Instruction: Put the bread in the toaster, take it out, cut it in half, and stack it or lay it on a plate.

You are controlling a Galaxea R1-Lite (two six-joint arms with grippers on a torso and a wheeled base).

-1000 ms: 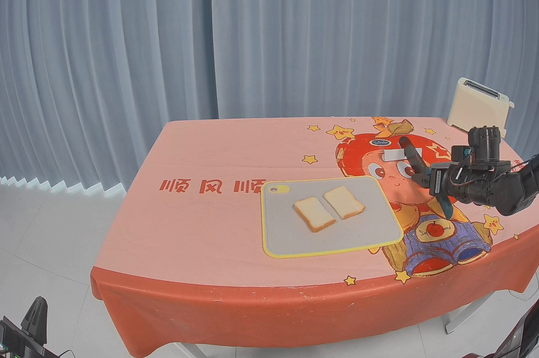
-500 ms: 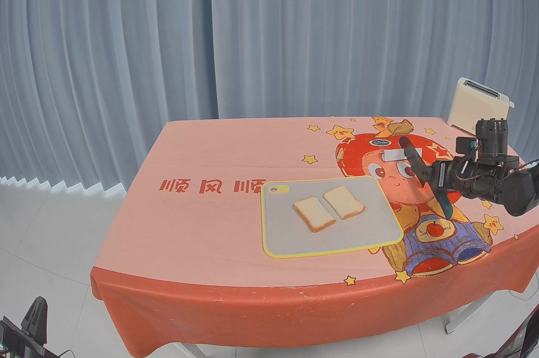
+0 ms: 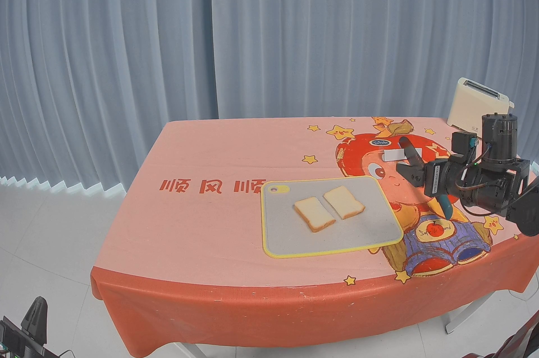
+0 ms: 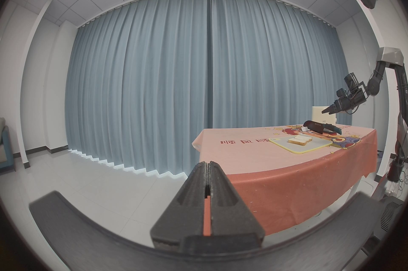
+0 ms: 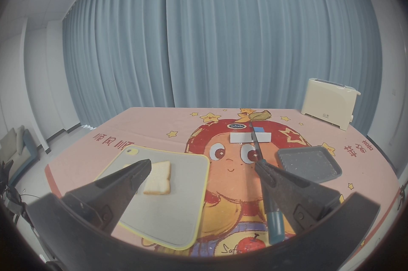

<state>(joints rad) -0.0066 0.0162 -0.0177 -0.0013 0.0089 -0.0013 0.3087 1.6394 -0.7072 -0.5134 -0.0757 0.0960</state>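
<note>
Toasting and cutting looked done: the bread lay at centre frame in two pale, brown-crusted halves side by side on the cutting board, with only the move to the gray plate apparently left. At right, the right gripper hung open and empty over the knife on the table; the left gripper was closed on nothing

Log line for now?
bread: halved on board | knife: on table | plate: beside knife | right jaws: open above knife | left jaws: shut
</note>
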